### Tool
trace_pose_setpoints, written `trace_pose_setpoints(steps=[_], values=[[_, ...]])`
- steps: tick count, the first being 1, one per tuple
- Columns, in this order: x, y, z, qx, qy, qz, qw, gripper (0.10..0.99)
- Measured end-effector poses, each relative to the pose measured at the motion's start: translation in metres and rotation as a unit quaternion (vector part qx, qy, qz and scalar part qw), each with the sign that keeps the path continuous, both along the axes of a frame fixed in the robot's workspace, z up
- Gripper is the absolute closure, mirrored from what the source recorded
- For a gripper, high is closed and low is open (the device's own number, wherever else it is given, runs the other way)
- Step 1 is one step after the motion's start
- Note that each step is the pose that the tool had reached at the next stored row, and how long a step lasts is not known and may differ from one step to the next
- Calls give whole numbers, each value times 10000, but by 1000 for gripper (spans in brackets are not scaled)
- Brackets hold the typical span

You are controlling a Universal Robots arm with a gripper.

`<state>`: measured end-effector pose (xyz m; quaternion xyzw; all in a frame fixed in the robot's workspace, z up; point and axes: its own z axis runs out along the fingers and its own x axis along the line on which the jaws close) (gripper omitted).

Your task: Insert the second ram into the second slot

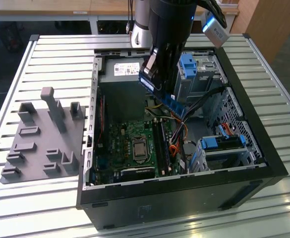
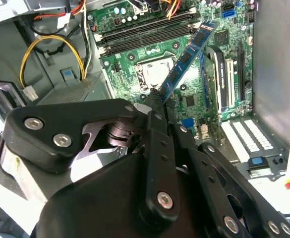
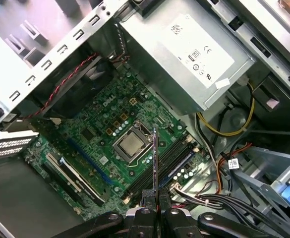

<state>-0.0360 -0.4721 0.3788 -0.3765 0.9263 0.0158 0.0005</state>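
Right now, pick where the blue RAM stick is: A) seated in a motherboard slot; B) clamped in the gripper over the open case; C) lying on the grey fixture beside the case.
B: the gripper grips the second ram by one end, tilted above the motherboard.

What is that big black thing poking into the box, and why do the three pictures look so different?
The black thing is a robot arm. The box is an open computer case lying on a slatted metal table, with a grey plastic holder beside it on the exterior view's left. One picture comes from a camera off the arm; the two wrist views come from cameras riding on it, facing the green circuit board. Its gripper pinches a blue ram stick above the board's long slots, not yet pushed in.
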Motion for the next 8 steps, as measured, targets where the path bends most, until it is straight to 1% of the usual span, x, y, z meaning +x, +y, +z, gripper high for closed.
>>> trace_pose_setpoints(steps=[8], values=[[0,0,0,0,0,-336,9994,949]])
